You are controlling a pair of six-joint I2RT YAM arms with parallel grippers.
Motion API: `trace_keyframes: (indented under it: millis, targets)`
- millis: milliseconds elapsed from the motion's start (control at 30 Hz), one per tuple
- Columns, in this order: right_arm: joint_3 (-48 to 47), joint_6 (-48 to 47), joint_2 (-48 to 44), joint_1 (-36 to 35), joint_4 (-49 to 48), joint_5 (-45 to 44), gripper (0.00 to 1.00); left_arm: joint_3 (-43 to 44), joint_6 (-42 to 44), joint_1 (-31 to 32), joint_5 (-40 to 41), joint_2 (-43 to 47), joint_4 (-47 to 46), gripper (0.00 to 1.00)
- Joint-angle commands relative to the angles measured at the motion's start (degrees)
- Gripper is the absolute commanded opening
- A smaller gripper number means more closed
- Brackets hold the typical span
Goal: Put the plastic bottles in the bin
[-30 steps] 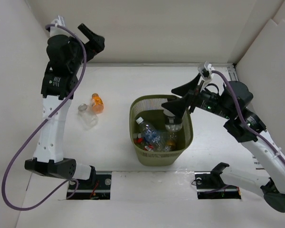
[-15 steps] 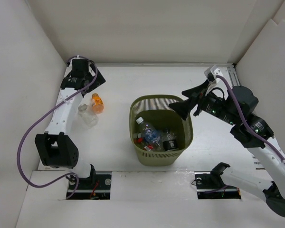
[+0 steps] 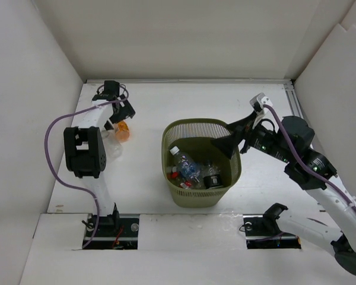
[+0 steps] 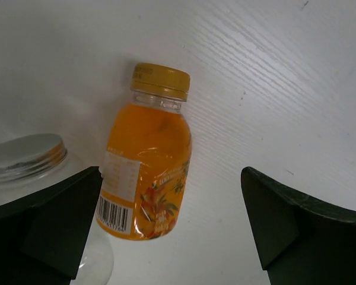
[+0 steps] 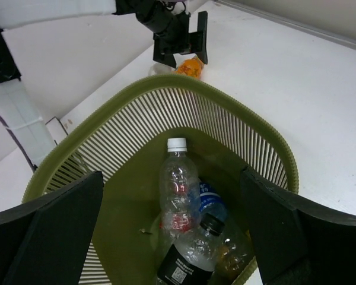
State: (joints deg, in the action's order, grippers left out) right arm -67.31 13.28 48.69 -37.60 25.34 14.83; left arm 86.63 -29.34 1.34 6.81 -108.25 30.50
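A small orange bottle (image 3: 123,129) (image 4: 148,160) with a yellow cap lies on the table left of the bin. A clear jar-like bottle (image 3: 110,146) with a silver lid (image 4: 24,157) lies beside it. My left gripper (image 3: 120,116) (image 4: 171,196) hangs open just above the orange bottle, which shows between the fingers, nearer the left one. The olive-green mesh bin (image 3: 197,199) (image 5: 273,142) stands mid-table with several plastic bottles inside, among them a white-capped one (image 3: 184,163) (image 5: 178,184) and a black-labelled one (image 3: 211,176) (image 5: 196,252). Over the bin's right rim my right gripper (image 3: 228,135) (image 5: 172,190) is open and empty.
White walls close in the table at the left, back and right. The left arm (image 3: 83,151) folds upright close to the left wall. The two arm bases (image 3: 113,228) sit at the near edge.
The left arm swung down from high up to just above the orange bottle. A bottle under the right gripper dropped into the bin, and that gripper sank slightly.
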Motion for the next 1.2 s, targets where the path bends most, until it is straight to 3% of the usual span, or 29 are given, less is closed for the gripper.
trace_keyframes:
  millis: [0,267,533,600,633,767,867,967,1167]
  targets:
    - [1.12,0.60,-2.02,-1.06,-2.93,0.46,1.00,2.75,1.04,-1.08,-1.36,-1.70,-1.67,1.00]
    - [3.94,1.14,-3.60,-1.07,-3.46,0.99,1.00,2.75,1.04,-2.49,-3.73,-6.10,-3.26,0.97]
    - [4.47,1.66,-3.60,-1.07,-4.07,0.99,1.00,2.75,0.51,-2.49,-4.96,-9.70,-3.78,0.75]
    - [4.47,1.66,-4.12,-1.07,-4.07,0.47,1.00,2.75,0.51,-2.49,-4.96,-10.22,-3.78,0.64]
    - [4.47,1.66,-4.13,-1.07,-4.07,0.46,1.00,2.75,0.51,-2.49,-4.96,-10.23,-3.78,0.47]
    - [4.47,1.66,-4.13,-1.59,-3.55,-0.06,1.00,3.46,0.51,-2.49,-7.93,-9.10,-4.39,0.13]
    - [2.45,1.66,-3.60,-1.59,-3.55,-0.06,1.00,2.85,2.09,-2.49,-12.33,-6.02,-6.85,0.00]
    - [-0.79,1.66,-2.29,-1.59,-4.07,0.54,1.00,-1.09,2.80,-2.49,-22.15,3.09,-15.70,0.00]
    - [-9.67,1.66,1.84,-1.59,-3.99,5.63,1.00,-3.66,5.17,1.98,-27.72,18.49,-23.02,0.00]
